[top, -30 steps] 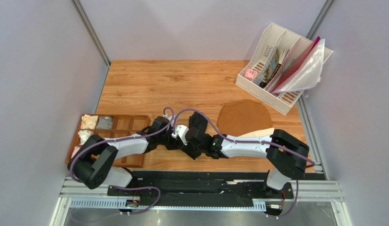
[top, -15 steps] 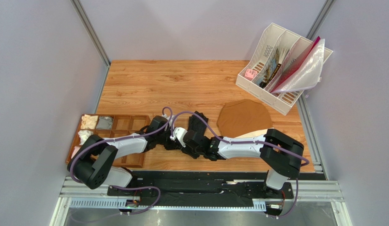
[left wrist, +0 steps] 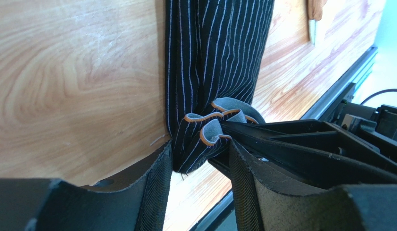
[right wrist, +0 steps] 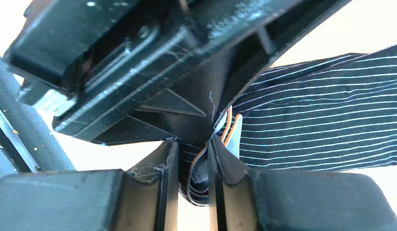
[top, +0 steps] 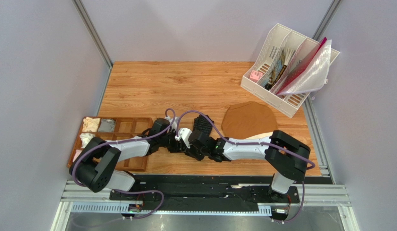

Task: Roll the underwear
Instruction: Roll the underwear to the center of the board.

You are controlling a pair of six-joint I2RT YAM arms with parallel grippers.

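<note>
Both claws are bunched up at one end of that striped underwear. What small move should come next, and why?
Probably the left gripper should back away from the cloth. Its jaws stand open around the bunched end of the underwear, while the right gripper is shut on the grey waistband. With one firm hold in place, clearing the open gripper would likely let the rolling go on unhindered.

Left gripper [left wrist: 199, 154] jaws parted, right gripper [right wrist: 193, 159] jaws pinched narrow, both angled inward, tips meeting

Plain pale lilac-grey walls [top: 36, 72] enclose a light oak-grain wooden surface [top: 176, 82]. Slanted silver metal corner posts [top: 93, 33] rise behind; a ribbed aluminium rail [top: 325, 196] edges the front. Even, soft light.
</note>
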